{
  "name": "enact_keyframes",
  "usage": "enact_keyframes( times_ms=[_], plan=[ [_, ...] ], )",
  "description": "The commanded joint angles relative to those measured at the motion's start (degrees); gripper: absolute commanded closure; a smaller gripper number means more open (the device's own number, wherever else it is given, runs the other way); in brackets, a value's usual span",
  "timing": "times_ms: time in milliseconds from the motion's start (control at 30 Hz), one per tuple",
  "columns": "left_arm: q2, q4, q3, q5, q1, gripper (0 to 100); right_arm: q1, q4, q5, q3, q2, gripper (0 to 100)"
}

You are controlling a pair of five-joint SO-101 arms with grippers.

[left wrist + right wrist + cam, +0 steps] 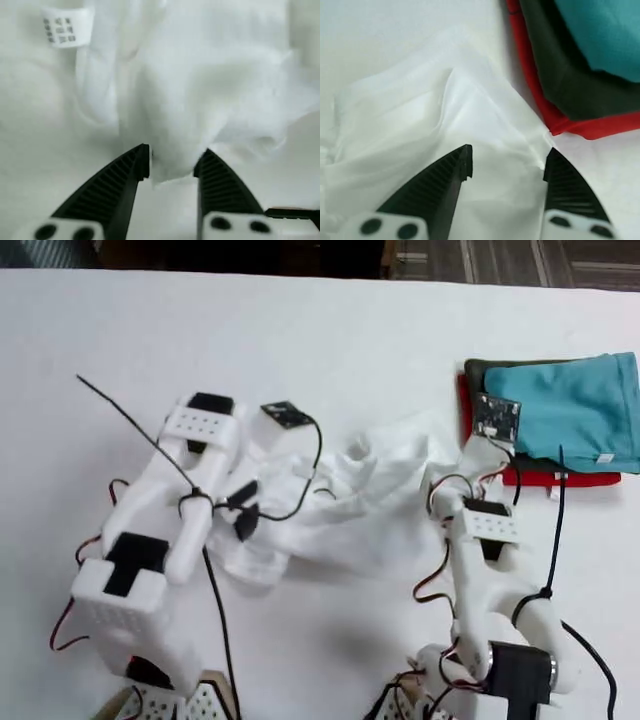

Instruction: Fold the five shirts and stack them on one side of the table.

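Observation:
A crumpled white shirt (370,500) lies mid-table between the two arms. My left gripper (244,510) is at its left end, open around a bunched fold. In the left wrist view the gripper (172,165) is open around the shirt (200,75), whose creases fan out from the fingers. My right gripper (450,465) hovers open over the shirt's right corner. In the right wrist view the gripper (507,160) has flat white cloth (420,110) under its spread fingers. Beside it is a stack: a teal shirt (575,410) on a dark one (560,75) on a red one (560,478).
The shirt's care label (67,25) lies face up beyond the left gripper. The stack's red edge (535,85) is close to my right gripper. The white table (320,330) is bare along its far side and at the near middle. Black cables trail from both arms.

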Motion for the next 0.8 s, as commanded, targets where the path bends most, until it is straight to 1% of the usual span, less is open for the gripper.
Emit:
enact_keyframes(
  times_ms=[0, 67, 167, 233, 367, 433, 567, 667, 767],
  plan=[
    [-0.7, 3.96, -0.22, -0.35, 1.49, 96, -0.04, 0.04, -0.62, -2.73, -0.22, 76.5],
    [-2.02, 7.65, -0.31, -0.44, 2.73, 98, 0.84, 0.04, -0.88, -2.81, -0.22, 76.5],
    [-7.12, 13.45, -0.31, -0.62, 6.15, 97, 2.59, 0.04, -0.97, -3.96, 0.48, 76.5],
    [-12.13, 17.41, 0.04, -3.08, 9.67, 97, 3.91, 0.04, -2.81, -4.31, 1.01, 76.5],
    [-25.14, 17.05, 8.75, -6.68, 15.03, 97, 6.73, 0.13, -8.18, -4.84, 1.54, 76.5],
    [-30.51, 17.05, 14.9, -8.79, 18.9, 97, 7.43, 0.04, -8.53, -4.92, 1.71, 76.5],
    [-38.24, 16.88, 25.36, -9.32, 24.09, 97, 7.16, 0.04, -8.62, -4.92, 1.71, 76.5],
    [-42.11, 16.35, 26.15, -9.05, 24.18, 97, 7.16, 0.04, -8.62, -4.92, 1.71, 76.5],
    [-44.04, 14.86, 25.63, -9.14, 21.71, 96, 7.08, 0.04, -8.62, -4.92, 1.71, 76.5]
  ],
)
